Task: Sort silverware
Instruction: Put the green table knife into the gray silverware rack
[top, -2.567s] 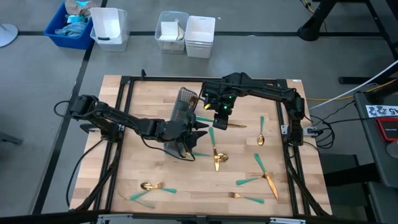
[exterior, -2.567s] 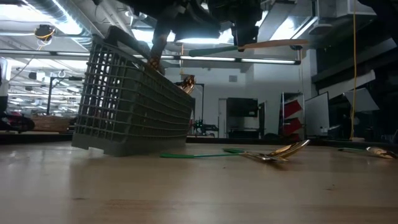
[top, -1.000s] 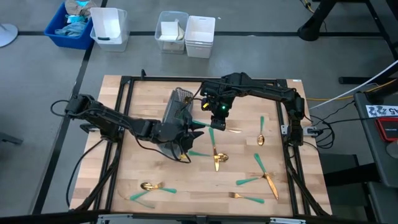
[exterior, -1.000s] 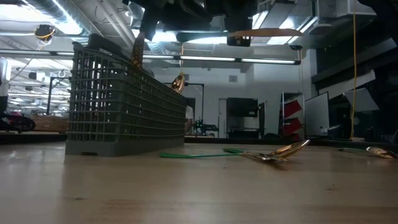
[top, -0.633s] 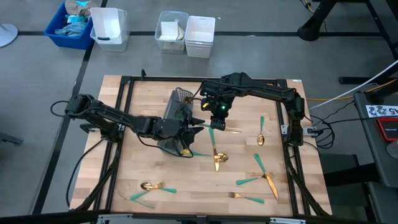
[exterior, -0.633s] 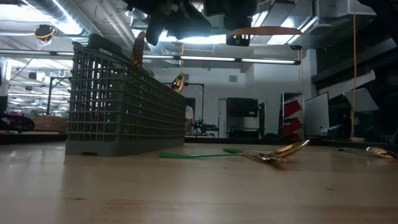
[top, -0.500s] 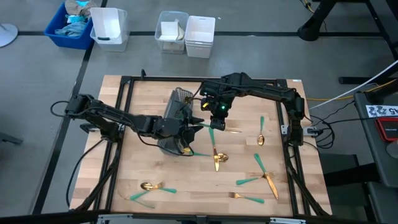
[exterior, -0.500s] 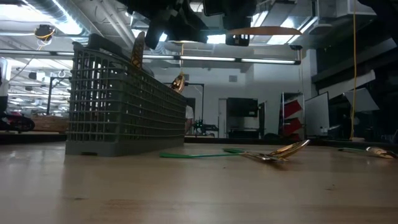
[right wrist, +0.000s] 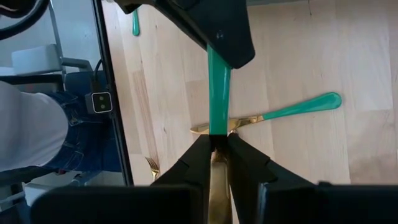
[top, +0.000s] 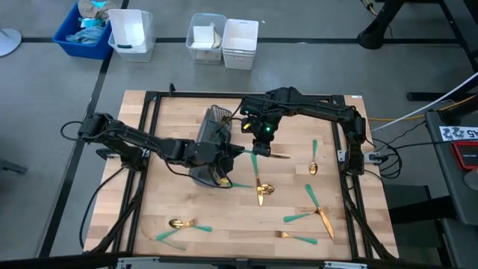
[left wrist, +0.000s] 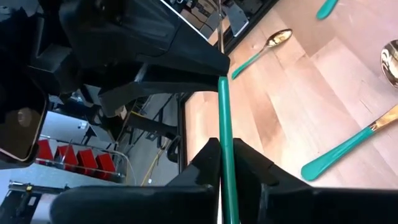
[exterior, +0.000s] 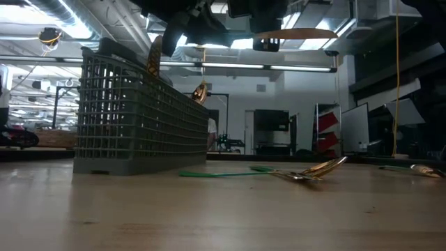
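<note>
A teal-handled knife (right wrist: 219, 93), or what looks like one since the blade is seen mostly edge-on, is held level in the air just beside the grey mesh caddy (top: 211, 128), over the middle of the wooden table (top: 179, 194). It is pinched by the right gripper (right wrist: 217, 143) at the join of gold blade and teal handle. The far end of the handle is clamped between the pressed-together fingers of the left gripper (left wrist: 225, 152), so both grippers are closed on the one piece. The rest of the silverware (top: 261, 193) is scattered flat on the table: a knife and spoon pair below the grippers, a spoon (top: 313, 166) toward the right arm's base, and several crossed pieces along the near edge. Two gold heads are seen poking up out of the caddy in the low view. The piece is judged light, stiff and thin, with a slick polished blade and a smooth narrow handle. It is likely to pivot or slip if gripped off centre. A hold across the flat of the handle, close to the join, is judged safest, and the blade is best left untouched. No brand or marking is seen on the silverware or the caddy. A white tag (top: 457, 133) with dark characters is seen off the table at the right, but it cannot be read.
</note>
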Controlling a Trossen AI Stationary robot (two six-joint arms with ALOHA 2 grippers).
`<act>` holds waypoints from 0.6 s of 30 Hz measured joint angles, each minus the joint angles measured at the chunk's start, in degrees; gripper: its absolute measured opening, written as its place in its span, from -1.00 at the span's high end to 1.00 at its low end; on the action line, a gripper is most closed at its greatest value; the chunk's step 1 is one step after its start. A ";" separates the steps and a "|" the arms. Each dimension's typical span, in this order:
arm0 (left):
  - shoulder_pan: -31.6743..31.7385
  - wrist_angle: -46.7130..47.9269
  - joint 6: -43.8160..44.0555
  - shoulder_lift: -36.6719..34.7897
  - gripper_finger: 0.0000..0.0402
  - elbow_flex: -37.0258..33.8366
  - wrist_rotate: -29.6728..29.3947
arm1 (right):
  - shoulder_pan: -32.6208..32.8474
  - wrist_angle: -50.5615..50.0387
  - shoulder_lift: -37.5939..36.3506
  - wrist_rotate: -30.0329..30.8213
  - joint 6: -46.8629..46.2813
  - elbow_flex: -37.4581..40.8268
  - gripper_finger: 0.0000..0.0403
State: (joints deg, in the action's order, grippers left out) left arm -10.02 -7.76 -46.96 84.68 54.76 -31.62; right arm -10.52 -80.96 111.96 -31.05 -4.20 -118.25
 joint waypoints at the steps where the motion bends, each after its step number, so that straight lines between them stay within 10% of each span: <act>1: 0.00 -0.01 0.03 0.00 0.93 0.00 0.00 | 0.00 -0.01 0.00 -0.06 -0.01 0.00 0.76; 18: -0.68 -0.04 0.07 0.00 0.94 0.00 -0.25 | 0.00 0.18 0.00 -0.08 0.01 0.02 0.76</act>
State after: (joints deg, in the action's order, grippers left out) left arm -10.71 -7.79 -46.89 84.68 54.76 -31.86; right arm -10.52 -80.78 111.96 -31.13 -4.19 -118.24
